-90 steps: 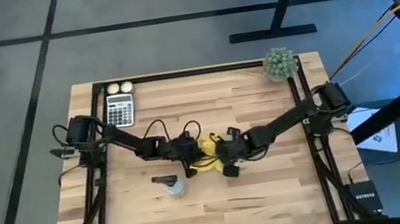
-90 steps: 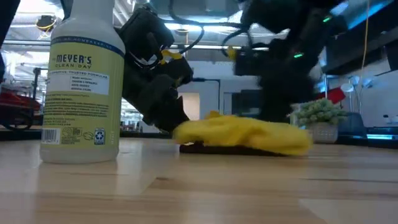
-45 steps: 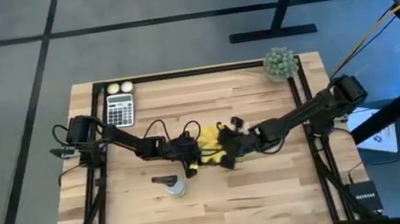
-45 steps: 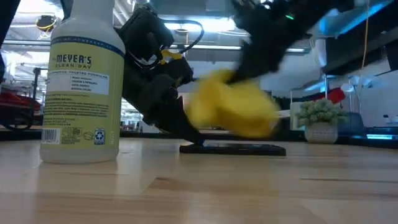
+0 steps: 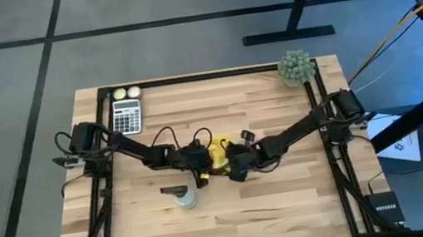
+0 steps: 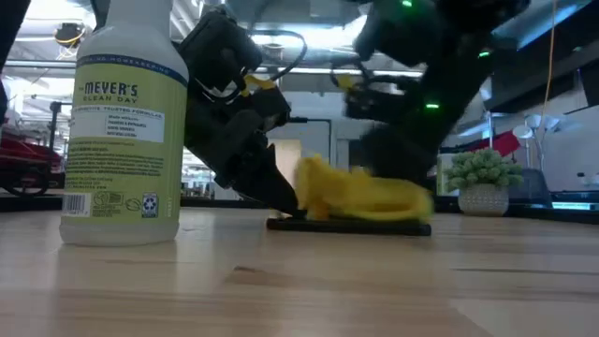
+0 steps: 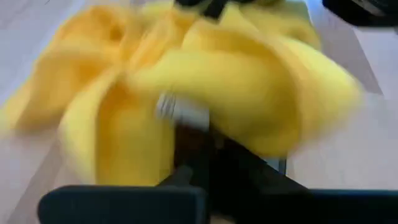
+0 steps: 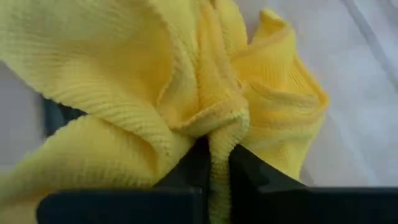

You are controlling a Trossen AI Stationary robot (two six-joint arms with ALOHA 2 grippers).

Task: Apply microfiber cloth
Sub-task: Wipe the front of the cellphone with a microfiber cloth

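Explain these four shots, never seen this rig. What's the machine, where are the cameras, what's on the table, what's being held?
It is a robot with two dark arms at a wooden table. One camera looks straight down, one sits at table-top height, and one rides on each wrist.

Mid-table, the right gripper pinches a bunched yellow microfiber cloth, which rests on a flat black smartphone. The left gripper is at the phone's other end, seemingly steadying it; its fingers are blurred.

Also on the table: a spray bottle of cleaner near the front, a calculator and two pale balls in the far left corner, and a small potted plant in the far right corner.
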